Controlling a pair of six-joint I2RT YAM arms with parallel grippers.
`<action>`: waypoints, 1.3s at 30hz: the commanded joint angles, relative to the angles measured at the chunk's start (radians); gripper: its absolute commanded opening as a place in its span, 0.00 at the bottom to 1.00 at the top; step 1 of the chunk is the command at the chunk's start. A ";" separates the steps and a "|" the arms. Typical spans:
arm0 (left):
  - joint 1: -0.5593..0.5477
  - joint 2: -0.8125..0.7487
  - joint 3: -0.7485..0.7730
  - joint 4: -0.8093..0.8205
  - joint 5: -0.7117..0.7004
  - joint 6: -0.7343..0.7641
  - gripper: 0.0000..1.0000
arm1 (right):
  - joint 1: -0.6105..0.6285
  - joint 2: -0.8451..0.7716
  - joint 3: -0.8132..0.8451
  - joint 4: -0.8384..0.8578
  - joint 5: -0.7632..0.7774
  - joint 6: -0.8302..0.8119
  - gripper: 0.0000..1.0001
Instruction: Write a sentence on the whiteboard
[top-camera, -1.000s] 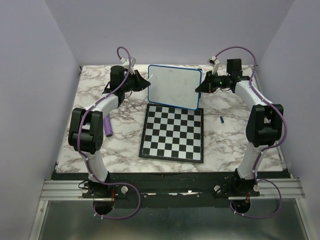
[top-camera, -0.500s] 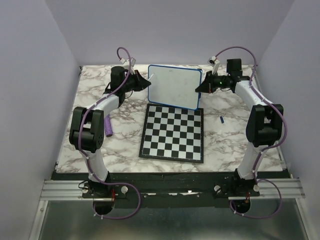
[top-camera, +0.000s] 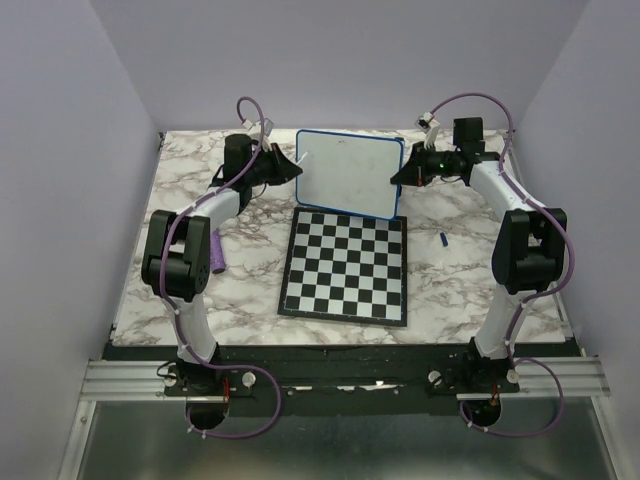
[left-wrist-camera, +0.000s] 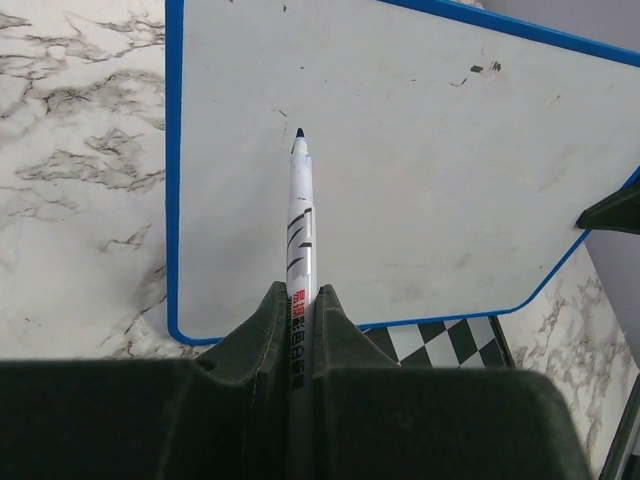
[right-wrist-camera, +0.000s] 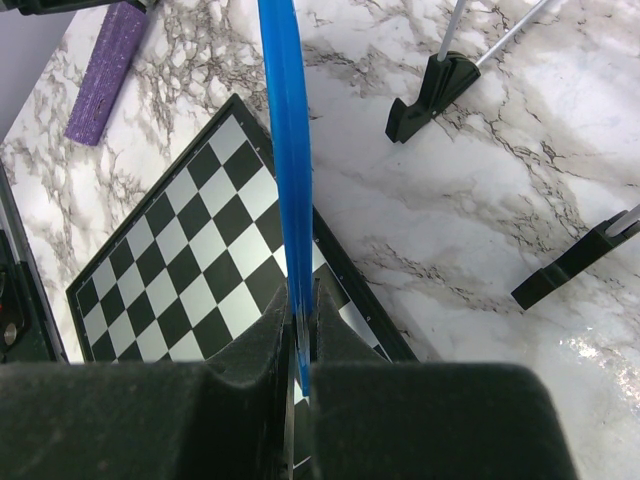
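- Two grippers, both clenched: the left gripper (left-wrist-camera: 300, 300) grasped a marker (left-wrist-camera: 300, 215), tip toward the whiteboard (left-wrist-camera: 420, 170).
- The right gripper (right-wrist-camera: 297, 312) clamped the whiteboard's blue rim (right-wrist-camera: 285, 130), above the chessboard (right-wrist-camera: 180, 250).

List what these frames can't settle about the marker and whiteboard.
1. Marker tip contact with the whiteboard: left wrist looks along the barrel; top external too small.
2. Board face in right wrist: edge-on, only the blue rim shows above the right gripper.
3. Small blue item right of the chessboard: top external, too small to identify.
4. Specks on the board: left wrist, too small to read.
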 joint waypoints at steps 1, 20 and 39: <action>0.003 0.025 0.045 -0.011 -0.014 0.024 0.00 | -0.001 0.019 0.010 -0.005 -0.010 -0.014 0.00; 0.003 0.048 0.080 -0.057 -0.033 0.056 0.00 | -0.001 0.019 0.010 -0.005 -0.007 -0.014 0.00; 0.006 0.044 0.065 -0.043 -0.034 0.053 0.00 | -0.002 0.025 0.010 -0.006 -0.005 -0.011 0.00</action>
